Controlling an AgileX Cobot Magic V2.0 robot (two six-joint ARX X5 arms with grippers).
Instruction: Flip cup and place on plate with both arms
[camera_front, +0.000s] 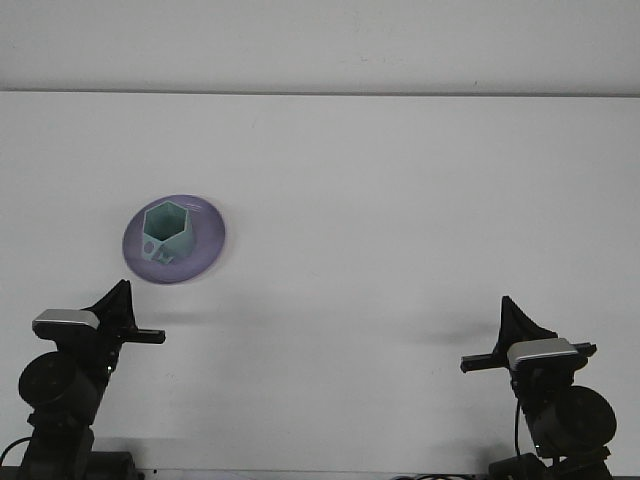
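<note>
The hexagonal teal cup (167, 230) stood mouth-up on the purple plate (205, 245) at ten o'clock. Left gripper (118, 296) and right gripper (514, 311) were closed and empty; best to park them apart, clear of the plate.

Looking like a lab or robot test bench. A plain white table (400, 200) is filling nearly the whole view, with a bare pale wall (320, 40) running behind it. Two black robot arms are sitting at the near edge. No household clutter; only a purple plate (205, 240) carrying a teal cup (166, 232).
</note>
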